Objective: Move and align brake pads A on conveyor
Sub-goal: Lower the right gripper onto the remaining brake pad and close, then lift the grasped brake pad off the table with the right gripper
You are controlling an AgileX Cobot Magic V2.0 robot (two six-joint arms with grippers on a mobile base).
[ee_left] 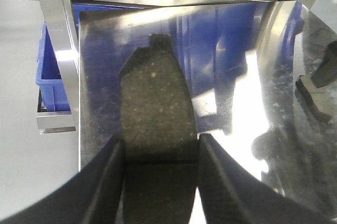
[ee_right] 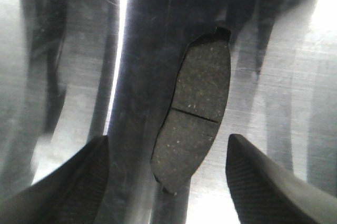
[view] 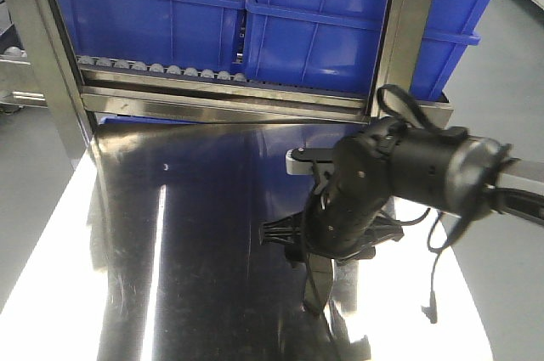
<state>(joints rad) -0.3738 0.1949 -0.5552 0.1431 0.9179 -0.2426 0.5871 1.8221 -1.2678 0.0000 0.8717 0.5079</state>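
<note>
Left gripper (ee_left: pixel 160 139) is clamped on a brake pad (ee_left: pixel 155 92): both black fingers (ee_left: pixel 105 182) press its long sides near the centre groove. That pad is held flat over the steel table (ee_left: pixel 237 39), with its far end pointing at the table's far edge.

Right gripper (ee_right: pixel 167 138) points down at the table and its jaws are wide apart, touching nothing. A second brake pad (ee_right: pixel 202 87) lies flat on the steel between the two fingers (ee_right: pixel 68 182), friction face up and groove visible. Its long axis runs near to far, slightly tilted, and it sits closer to the right finger's side.

In the front view the right arm (view: pixel 425 166) comes in from the right over the table's near-right area. Blue bins (view: pixel 323 30) sit on a rack at the far side. The pad under the gripper can't be made out in the front view.
</note>
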